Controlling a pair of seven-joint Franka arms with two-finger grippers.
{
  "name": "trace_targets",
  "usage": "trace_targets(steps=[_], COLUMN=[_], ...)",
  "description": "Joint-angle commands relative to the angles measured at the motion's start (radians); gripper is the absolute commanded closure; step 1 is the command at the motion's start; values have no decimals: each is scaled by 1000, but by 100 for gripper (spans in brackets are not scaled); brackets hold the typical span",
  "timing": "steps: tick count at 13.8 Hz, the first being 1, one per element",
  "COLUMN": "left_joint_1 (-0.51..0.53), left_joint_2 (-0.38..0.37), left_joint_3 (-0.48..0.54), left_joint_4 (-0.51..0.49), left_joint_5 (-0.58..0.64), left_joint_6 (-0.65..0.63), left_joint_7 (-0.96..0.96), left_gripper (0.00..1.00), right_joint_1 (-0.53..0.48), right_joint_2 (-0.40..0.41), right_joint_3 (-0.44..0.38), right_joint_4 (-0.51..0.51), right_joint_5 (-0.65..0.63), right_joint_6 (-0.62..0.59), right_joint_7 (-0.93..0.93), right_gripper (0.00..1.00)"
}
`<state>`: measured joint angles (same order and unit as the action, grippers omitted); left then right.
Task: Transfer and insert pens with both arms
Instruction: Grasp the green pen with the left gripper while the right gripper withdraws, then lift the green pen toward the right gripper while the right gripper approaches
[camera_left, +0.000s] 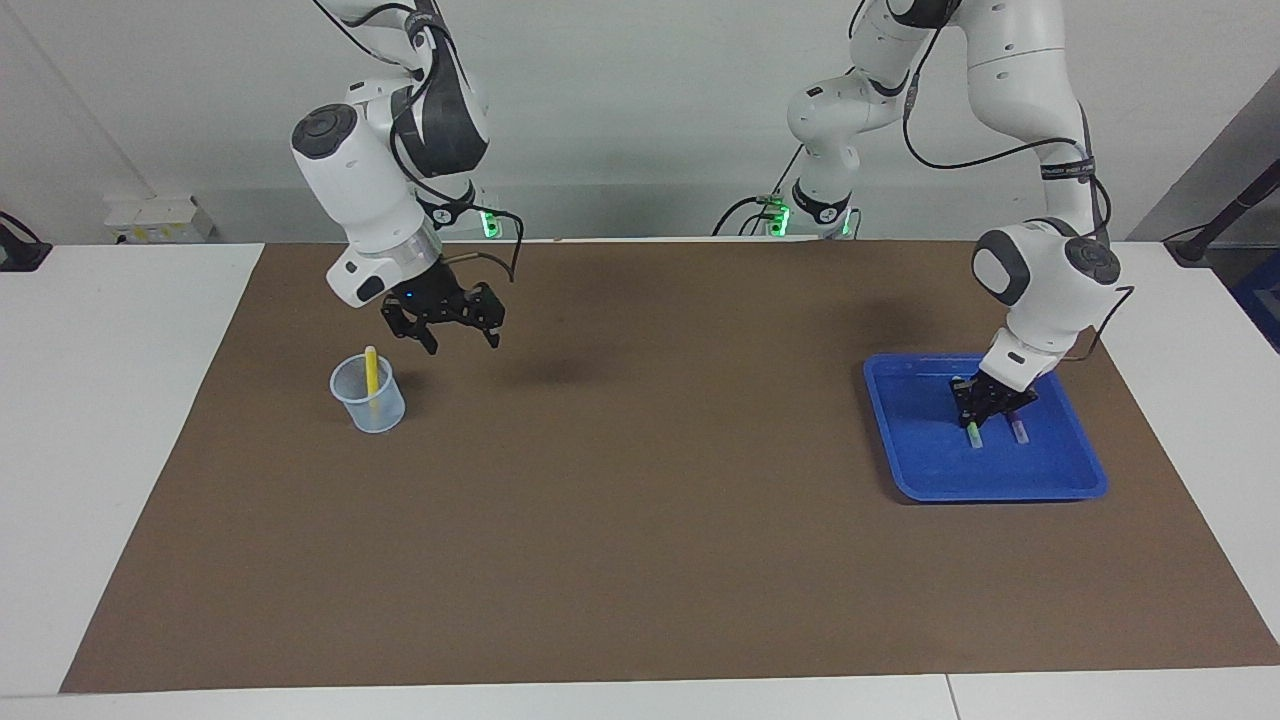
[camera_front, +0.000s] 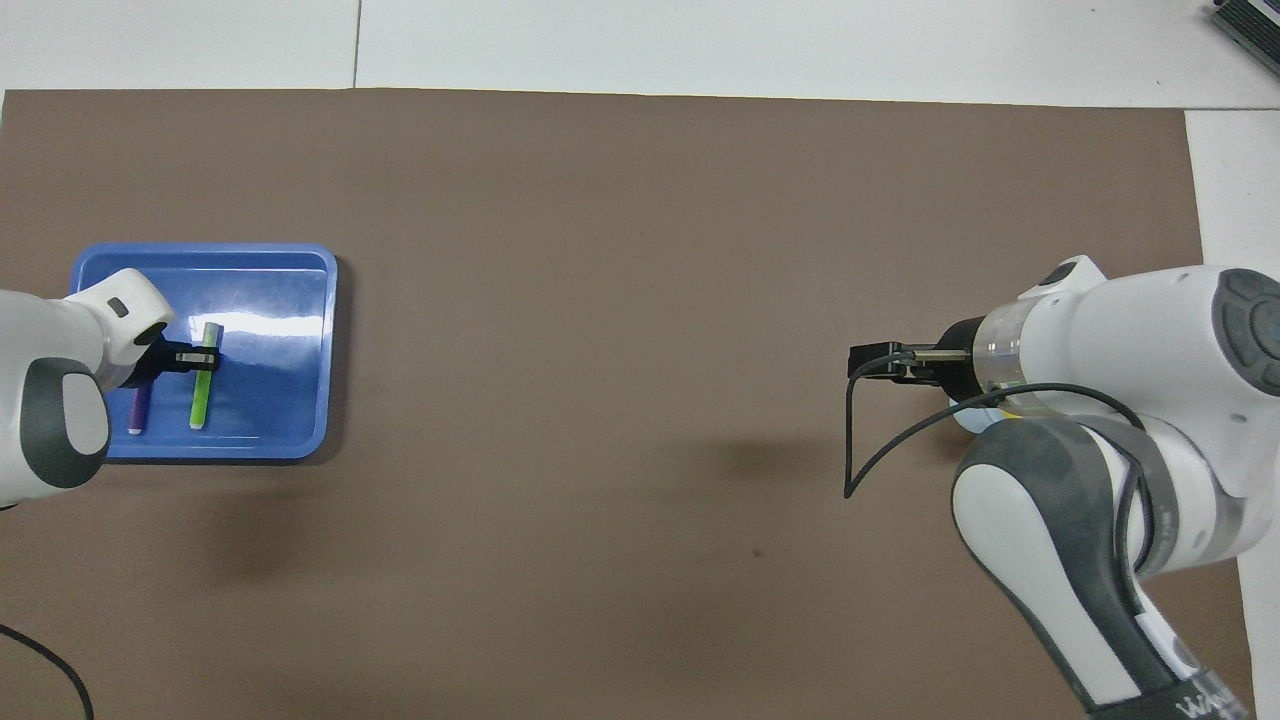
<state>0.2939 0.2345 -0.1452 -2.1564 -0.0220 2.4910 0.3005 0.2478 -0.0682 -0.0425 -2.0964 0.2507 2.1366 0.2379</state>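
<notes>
Left pincer (camera_left: 978, 413) is down in the blue tray (camera_left: 1085, 478) at the left arm's end of the surface (camera_left: 640, 560), its fingers closed on the green pen (camera_front: 204, 388), which lies flat on the tray floor. Just beside that pen, a little nearer the tray's outer edge, lies the purple pen (camera_front: 139, 410), also flat and not touched. Right pincer (camera_left: 455, 327) hangs in the air with its fingers spread apart and nothing between them, over bare brown mat (camera_left: 640, 600) just beside the cup (camera_left: 369, 394) and toward the middle of the surface. The clear cup stands upright at the right arm's end of the surface, and the yellow pen (camera_left: 371, 370) stands inside it, leaning a little, its top sticking out above the rim. In the overhead view the right arm (camera_front: 1130, 400) covers nearly all of the cup. Tray and cup are well apart, at opposite ends of the mat.
</notes>
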Motion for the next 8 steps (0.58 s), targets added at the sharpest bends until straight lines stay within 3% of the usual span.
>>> trace_targets(steps=[1, 5, 8], left_joint_1=[1, -50, -79], left_joint_2=[12, 9, -6], left_joint_3=[-7, -10, -14], left_joint_4=[18, 177, 220], left_joint_5=[16, 14, 7], left_joint_6=[-52, -289, -369], left_joint_7=[-36, -197, -308], left_gripper=[100, 100, 100], right_joint_1=[36, 99, 117], right_joint_2=[5, 8, 19], right_joint_3=[3, 4, 4], right_joint_4=[7, -1, -4], right_joint_5=[94, 163, 286], right_joint_6=[26, 138, 189], right_joint_7=[200, 411, 483], right_gripper=[0, 0, 0])
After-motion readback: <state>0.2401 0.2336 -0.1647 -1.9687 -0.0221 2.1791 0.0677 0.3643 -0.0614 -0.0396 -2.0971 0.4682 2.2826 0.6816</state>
